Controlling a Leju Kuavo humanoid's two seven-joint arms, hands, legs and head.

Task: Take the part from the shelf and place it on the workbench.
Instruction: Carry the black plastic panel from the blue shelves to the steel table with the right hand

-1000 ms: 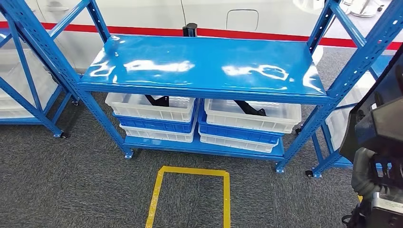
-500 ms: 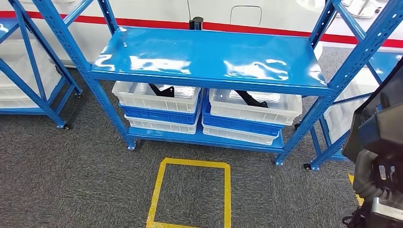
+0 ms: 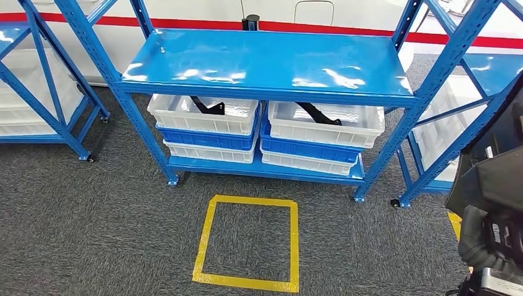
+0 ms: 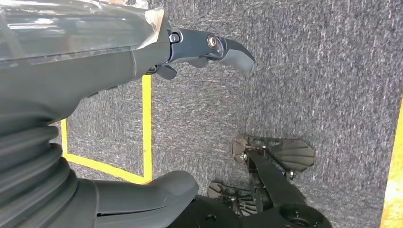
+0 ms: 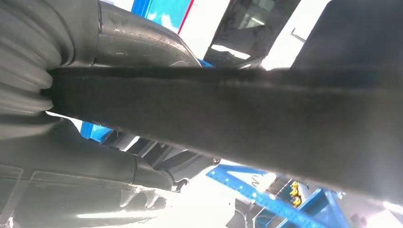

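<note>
Part [image 5: 247,118] gripped in right hand [image 5: 119,156], no readable writing, left hand [image 4: 142,52] empty

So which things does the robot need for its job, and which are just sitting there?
For the job:
- black part, held in the right robot hand
- blue shelf it comes from

Just sitting there:
- white bins with other black parts
- yellow tape square on the carpet
- left robot hand, hanging empty

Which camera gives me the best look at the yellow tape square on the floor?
The head view: the whole yellow tape square shows on the carpet before the blue shelf. The left wrist view catches two corners past the left robot hand. The right wrist view doesn't help.
</note>
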